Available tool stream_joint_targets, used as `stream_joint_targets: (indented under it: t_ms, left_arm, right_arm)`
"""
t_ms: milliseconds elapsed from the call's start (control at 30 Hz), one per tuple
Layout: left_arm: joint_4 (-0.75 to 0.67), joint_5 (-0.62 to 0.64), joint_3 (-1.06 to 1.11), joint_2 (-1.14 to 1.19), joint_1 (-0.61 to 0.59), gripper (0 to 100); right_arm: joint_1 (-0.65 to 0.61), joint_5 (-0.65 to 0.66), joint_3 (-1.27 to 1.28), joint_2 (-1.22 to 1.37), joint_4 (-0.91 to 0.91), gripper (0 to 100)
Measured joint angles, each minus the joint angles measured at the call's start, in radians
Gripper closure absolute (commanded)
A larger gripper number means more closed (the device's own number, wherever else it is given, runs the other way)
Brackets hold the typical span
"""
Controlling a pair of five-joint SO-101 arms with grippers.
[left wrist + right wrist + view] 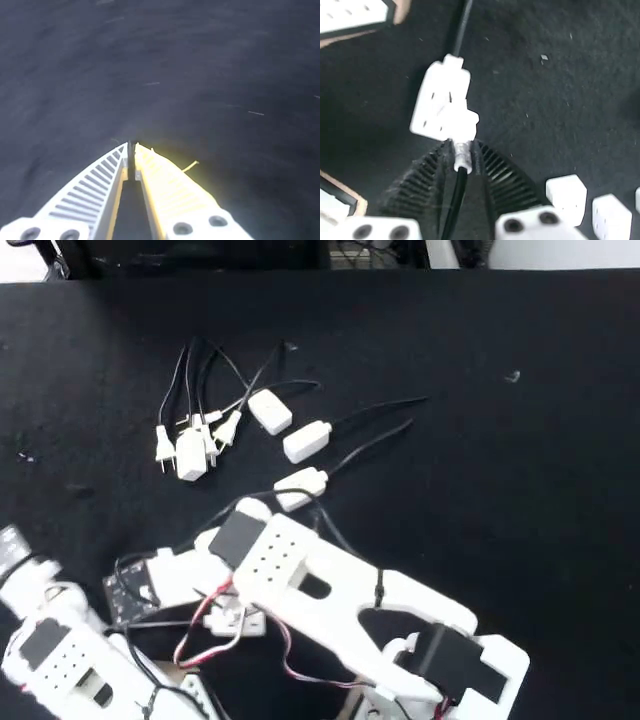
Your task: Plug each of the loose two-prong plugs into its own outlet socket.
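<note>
Clamping a plug (464,125) against an outlet socket (437,100), right jaws; left jaws closed, empty, over table (200,75)

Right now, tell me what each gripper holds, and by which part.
Right gripper pinches the white two-prong plug by its cord-end neck; left gripper holds nothing.

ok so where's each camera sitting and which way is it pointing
high view: fixed above the table, looking down on the loose plugs, sockets and both white arms along the lower edge.
left wrist view: on the left arm, looking past the shut left jaws at bare table.
right wrist view: on the right arm, looking past the right jaws, shut on a plug at an outlet socket.
shared: high and right wrist views both show that outlet socket.
</note>
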Motion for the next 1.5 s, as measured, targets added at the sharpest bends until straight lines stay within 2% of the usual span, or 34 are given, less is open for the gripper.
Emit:
stream_joint_targets:
  t_ms: [200,400,467,567,633,733,833,967,1033,1200,1500]
  left_arm:
    - [-0.018,0.064,0.0,0.0,0.331,97]
    - [-0.176,0.107,0.0,0.002,0.618,97]
    - [-0.204,0.112,-0.011,0.002,0.686,97]
    - [-0.184,0.147,-0.066,0.0,0.697,97]
    - [-0.132,0.157,-0.114,0.0,0.654,97]
    - [-0.026,0.163,-0.195,0.0,0.528,97]
    - [0.064,0.167,-0.241,0.0,0.338,97]
    - [0.094,0.141,-0.236,0.0,0.055,97]
    - [0.095,0.092,-0.198,0.0,-0.023,97]
    - [0.057,0.049,-0.068,0.0,-0.071,97]
    - [0.037,0.048,-0.052,0.0,-0.075,97]
  right_arm:
    - [0.133,0.0,0.0,-0.11,0.081,98.8]
    - [0.301,0.0,0.0,-0.327,0.235,98.8]
    - [0.322,0.0,0.028,-0.402,0.25,98.8]
    - [0.316,0.0,0.121,-0.489,0.247,98.8]
    - [0.279,-0.025,0.198,-0.522,0.221,98.8]
    - [0.227,-0.072,0.292,-0.526,0.15,98.8]
    - [0.215,-0.101,0.319,-0.491,0.083,98.8]
    - [0.213,-0.135,0.284,-0.364,0.071,98.8]
    - [0.206,-0.153,0.233,-0.299,0.089,98.8]
    - [0.143,-0.173,0.167,-0.23,0.155,98.8]
    - [0.123,-0.161,0.183,-0.218,0.15,98.8]
